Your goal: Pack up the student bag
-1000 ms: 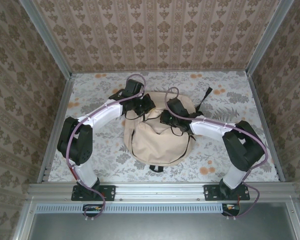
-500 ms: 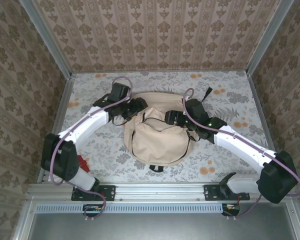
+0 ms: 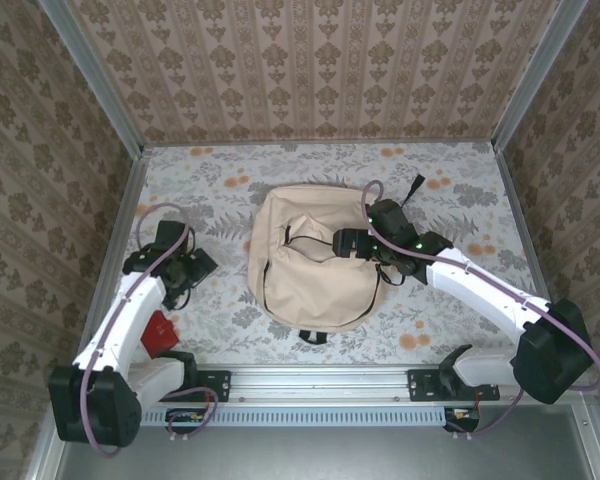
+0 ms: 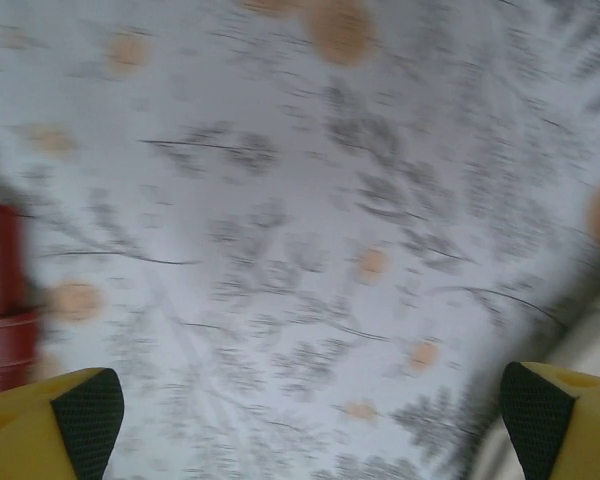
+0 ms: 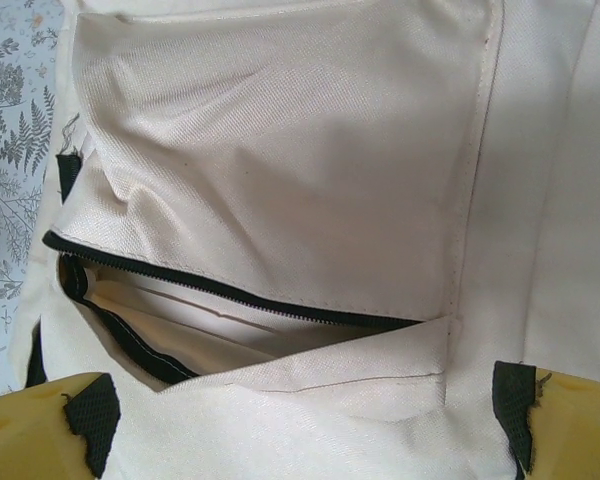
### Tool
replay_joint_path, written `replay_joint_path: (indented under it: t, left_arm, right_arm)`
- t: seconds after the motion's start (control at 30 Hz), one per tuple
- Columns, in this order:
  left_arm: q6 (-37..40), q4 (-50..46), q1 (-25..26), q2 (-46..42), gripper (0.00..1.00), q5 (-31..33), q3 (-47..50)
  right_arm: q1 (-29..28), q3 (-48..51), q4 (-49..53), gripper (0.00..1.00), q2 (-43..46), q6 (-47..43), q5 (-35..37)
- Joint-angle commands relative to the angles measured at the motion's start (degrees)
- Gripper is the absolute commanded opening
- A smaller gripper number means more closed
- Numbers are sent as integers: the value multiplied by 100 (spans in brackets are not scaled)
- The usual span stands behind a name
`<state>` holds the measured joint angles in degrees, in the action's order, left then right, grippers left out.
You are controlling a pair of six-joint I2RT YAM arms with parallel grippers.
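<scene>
Fingers (image 4: 80,415) wide apart, empty, both sides.

student bag (image 5: 280,150): matt woven cloth is seen | table cover (image 3: 460,200): matt printed fabric | front rail (image 3: 320,380): brushed metal is noted

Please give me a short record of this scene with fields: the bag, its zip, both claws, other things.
bag: beige student bag, flat at mid table
zip: pocket zip open, pale lining visible
left claw: open, empty, over bare table left of bag
right claw: open, empty, over the bag, facing the open pocket
other: red object at near-left of table, kind unclear
</scene>
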<state>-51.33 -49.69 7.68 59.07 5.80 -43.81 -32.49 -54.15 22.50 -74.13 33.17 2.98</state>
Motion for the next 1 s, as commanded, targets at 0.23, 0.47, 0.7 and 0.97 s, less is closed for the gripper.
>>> replay_joint_path:
  t: [0.23, 0.47, 0.7, 0.97]
  left_arm:
    - [316, -110, -1700, -317, 100, 403, 848]
    - [558, 513, -2469, -183, 100, -343, 1346]
    - [650, 983, -2491, 139, 100, -822, 1502]
    - [502, 1581, -1786, 454, 100, -1363, 1419]
  right_arm:
    - [32, -401, 250, 99, -200, 41, -153]
    - [41, -489, 367, 100, -215, 18, -166]
    - [45, -540, 385, 99, -251, 71, -204]
    - [42, -483, 422, 99, -213, 78, -176]
